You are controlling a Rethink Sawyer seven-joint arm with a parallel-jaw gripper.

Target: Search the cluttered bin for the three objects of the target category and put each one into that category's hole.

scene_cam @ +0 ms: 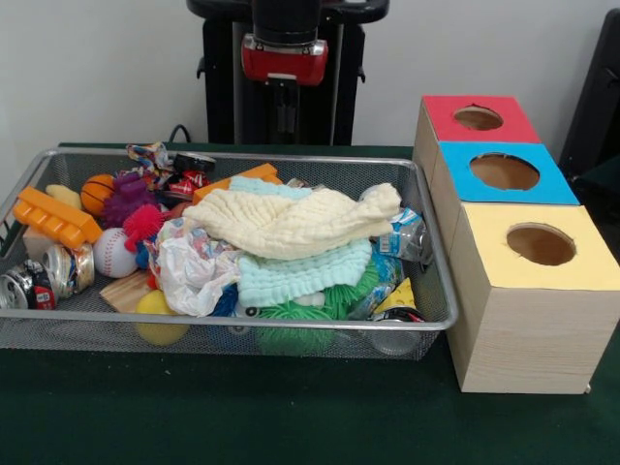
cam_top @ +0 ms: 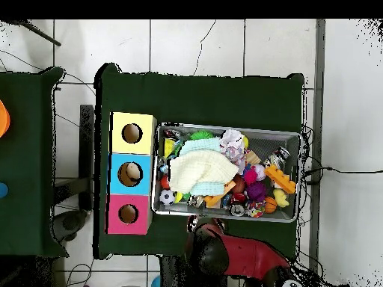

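Note:
The silver wire-mesh bin (scene_cam: 242,325) sits on the green table, full of clutter; it also shows in the overhead view (cam_top: 224,128). A cream cloth (scene_cam: 291,218) and a mint cloth (scene_cam: 300,276) cover its middle. I cannot pick out any plush animal toy; they are hidden or buried. The red-topped hole (scene_cam: 478,117) is on the far wooden box to the right of the bin, and shows in the overhead view (cam_top: 128,214). My gripper (scene_cam: 284,111) hangs drawn back behind the bin's far rim, above the table and holding nothing I can see.
The blue-topped hole (scene_cam: 505,171) and the yellow-topped hole (scene_cam: 541,244) stand in a row with the red one. The bin holds a baseball (scene_cam: 113,254), a small basketball (scene_cam: 97,192), a purple spiky ball (scene_cam: 126,197), an orange plastic block (scene_cam: 55,218), crushed cans (scene_cam: 48,276) and a green spiky ball (scene_cam: 291,325).

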